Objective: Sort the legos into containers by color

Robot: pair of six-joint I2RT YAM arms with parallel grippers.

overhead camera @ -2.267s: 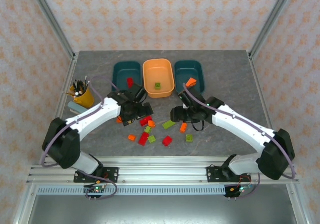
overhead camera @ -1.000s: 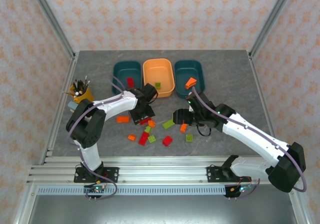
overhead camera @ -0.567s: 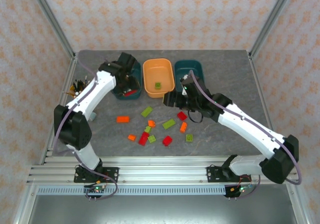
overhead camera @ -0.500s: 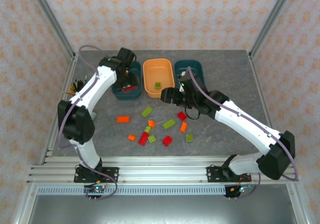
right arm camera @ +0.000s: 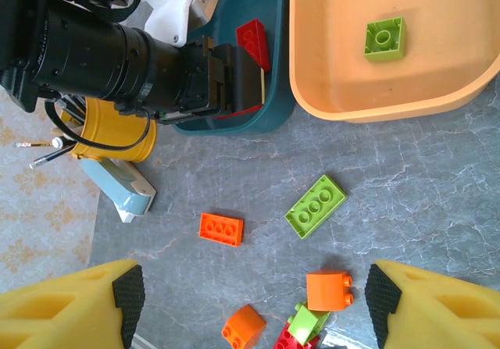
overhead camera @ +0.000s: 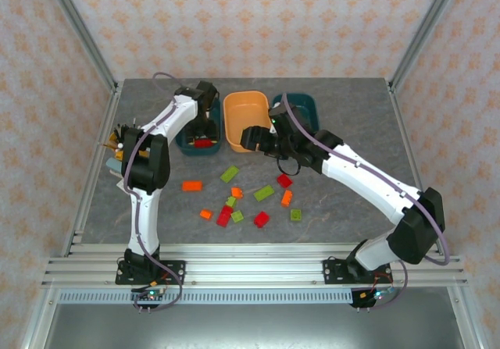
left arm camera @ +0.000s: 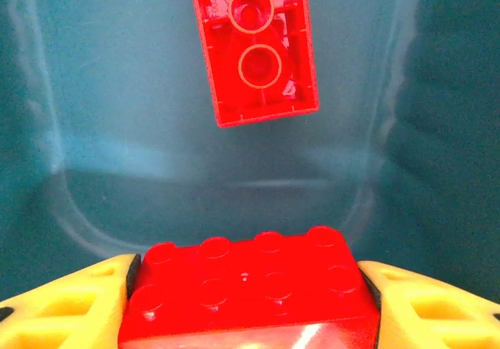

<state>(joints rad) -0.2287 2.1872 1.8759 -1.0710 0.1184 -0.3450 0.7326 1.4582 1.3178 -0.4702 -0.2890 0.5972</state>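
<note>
Left gripper [overhead camera: 205, 133] points down into the left teal tub [overhead camera: 187, 144], with a red brick [overhead camera: 205, 141] at its tip. Right gripper [overhead camera: 248, 138] sits at the near edge of the orange tub [overhead camera: 234, 103]; its spread cannot be read from this height. Right teal tub [overhead camera: 309, 104] lies partly under the right arm. Loose legos are scattered on the grey table [overhead camera: 351, 115] in front of the tubs, red, orange and lime mixed. An orange oblong [overhead camera: 191, 185] lies off to the left, and a green oblong [overhead camera: 229, 174] lies nearer the tubs. Left wrist: yellow fingers [left arm camera: 62, 306] are clenched on the red brick, studs up, one finger at each short end. Whether the brick touches the tub floor, cannot tell. A second red brick [left arm camera: 254, 44] lies underside-up on the teal floor ahead, apart from the held one. Right wrist: fingers [right arm camera: 70, 306] are spread wide with nothing gripped, the table and loose legos below. A green square brick [right arm camera: 385, 38] lies in the orange tub. A yellow cup of pens [right arm camera: 117, 138] stands beside the left teal tub, with a pale blue block [right arm camera: 117, 185] just by it.
</note>
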